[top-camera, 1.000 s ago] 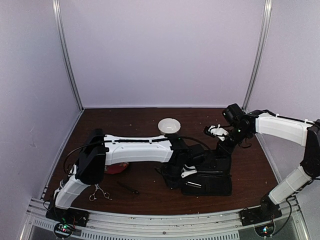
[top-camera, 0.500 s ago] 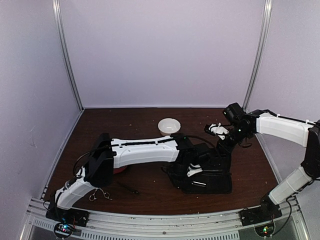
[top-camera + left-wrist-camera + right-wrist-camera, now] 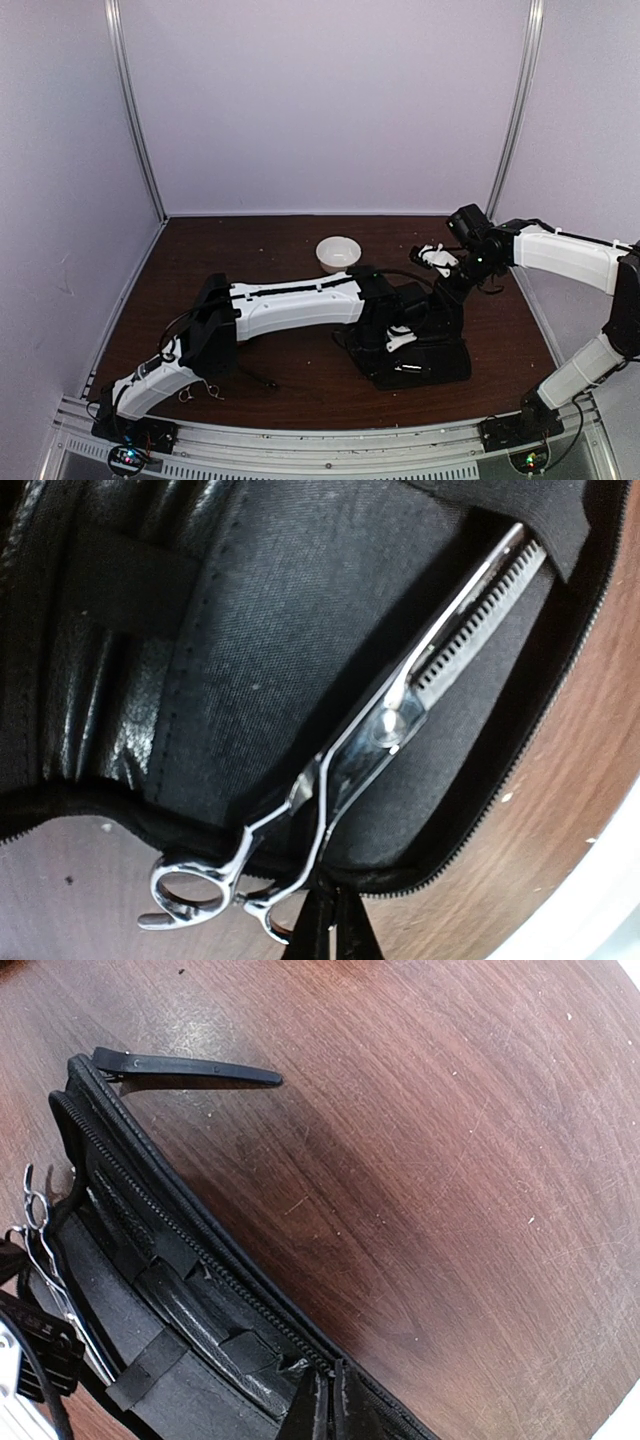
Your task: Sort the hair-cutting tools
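The longer silver scissors [image 3: 390, 720], with a toothed blade, lie inside the open black case [image 3: 230, 630], their tip under a strap. My left gripper [image 3: 322, 925] is shut on their handle shank at the case's near rim; it also shows in the top view [image 3: 400, 345]. My right gripper [image 3: 335, 1400] is shut on the case's zip edge [image 3: 200, 1250] and holds the lid up [image 3: 443, 295]. The smaller scissors [image 3: 197, 392] and the thin black stick [image 3: 262, 380] lie near the front left, by the left arm's base.
A white bowl [image 3: 338, 252] stands behind the case. A black clip-like piece [image 3: 185, 1067] lies on the wood beside the case's corner. The left arm spans the table's middle. Walls close in the back and sides.
The left arm has reached further right, and the case with the scissors has slid a little right and forward. The right gripper has kept its hold on the lid.
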